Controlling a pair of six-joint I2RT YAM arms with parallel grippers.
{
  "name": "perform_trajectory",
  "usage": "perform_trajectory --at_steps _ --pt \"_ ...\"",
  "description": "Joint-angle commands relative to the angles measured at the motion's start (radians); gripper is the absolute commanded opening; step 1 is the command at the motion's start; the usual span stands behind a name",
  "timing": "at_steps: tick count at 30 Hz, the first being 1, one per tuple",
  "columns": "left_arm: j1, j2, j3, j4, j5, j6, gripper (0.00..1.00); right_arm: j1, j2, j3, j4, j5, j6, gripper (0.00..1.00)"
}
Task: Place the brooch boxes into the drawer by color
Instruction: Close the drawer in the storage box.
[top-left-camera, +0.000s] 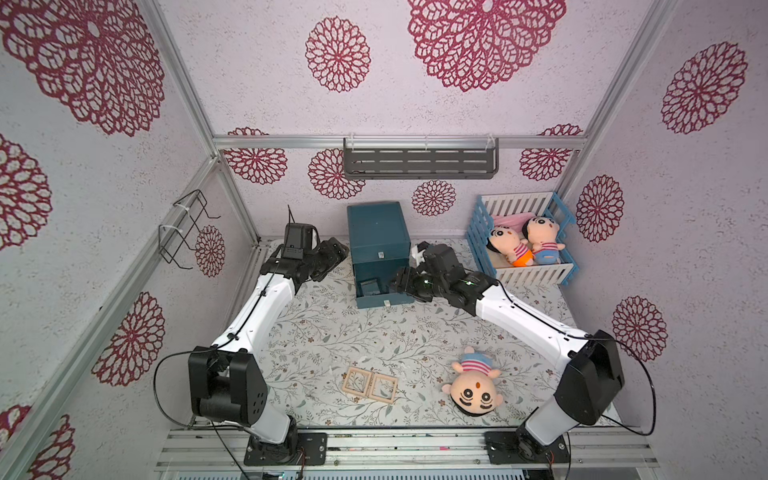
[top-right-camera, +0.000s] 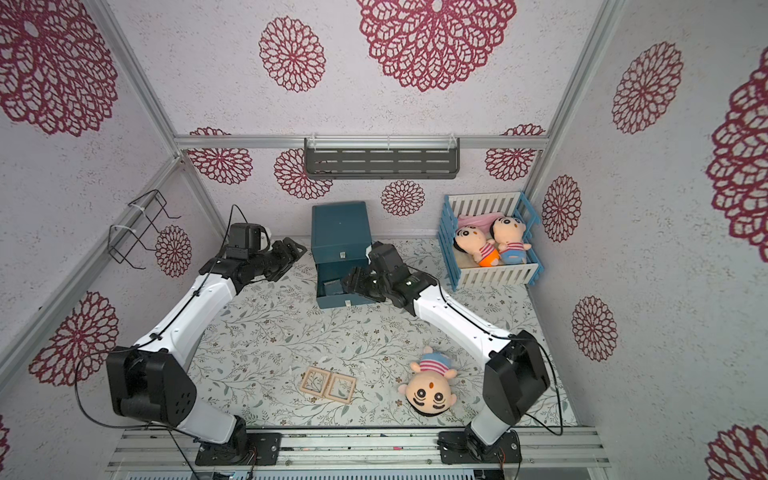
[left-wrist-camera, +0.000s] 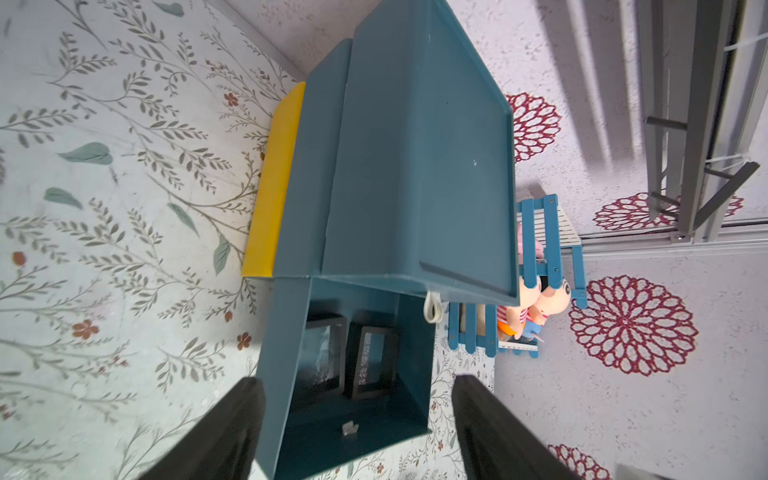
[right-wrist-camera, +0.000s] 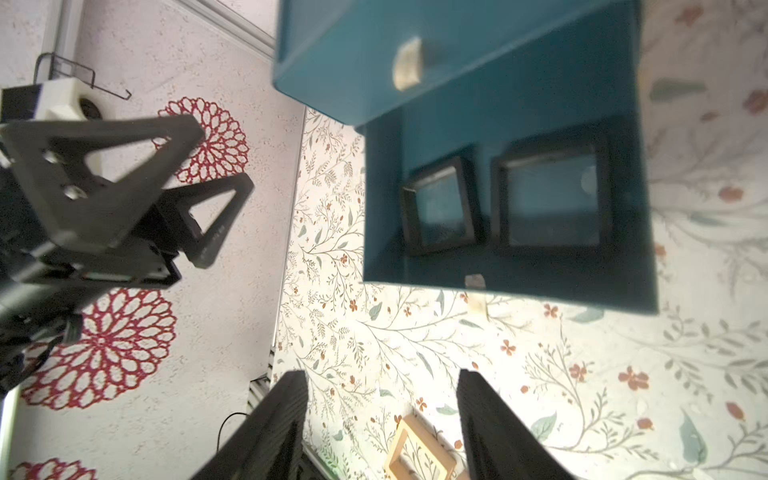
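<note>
1. Lying side by side in the open drawer (right-wrist-camera: 382, 232), the two black boxes (right-wrist-camera: 440, 208) (right-wrist-camera: 552, 199) are sorted. The wood boxes (top-left-camera: 370, 384) lie on the table near its front edge, touching each other and well apart from the drawer. No grey ones show.
2. Dropping a wood box in with the black pair would spoil the colour sort. The drawer above looks shut, so it probably must be pulled out first.
3. Picking one wood box could drag its neighbour, since their edges meet. Such flat frames seem likely to slip from a shallow pinch.
4. I cannot tell whether both black boxes lie flat. One leaning on a wall might jam the drawer when it is pushed in.
5. The right gripper (right-wrist-camera: 382, 373) is empty, jaws apart, just beside the drawer's right wall. Swinging away low could clip that wall and shift the cabinet (top-left-camera: 376, 226).
6. The left gripper (left-wrist-camera: 357, 379) is empty too, jaws wide, near the cabinet's left side. A careless turn could knock it.
7. The doll (top-left-camera: 476, 384) lies near the wood boxes, so an arm reaching there could strike it.
</note>
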Motion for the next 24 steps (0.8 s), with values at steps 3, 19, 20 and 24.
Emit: perform_trajectory --at_steps 3,19,20,24 --pt "0.020 0.099 0.097 0.032 0.064 0.003 0.79 -0.027 -0.105 -0.213 0.301 -0.144 0.213 0.63" --pt "0.047 0.350 0.351 0.018 0.130 0.028 0.74 -0.051 -0.102 -0.521 0.770 -0.245 0.554 0.61" --pt "0.047 0.391 0.359 0.021 0.134 0.027 0.74 -0.051 -0.097 -0.527 0.786 -0.245 0.564 0.61" --pt "0.046 0.426 0.383 0.018 0.148 0.034 0.72 -0.050 -0.076 -0.534 0.817 -0.253 0.583 0.61"
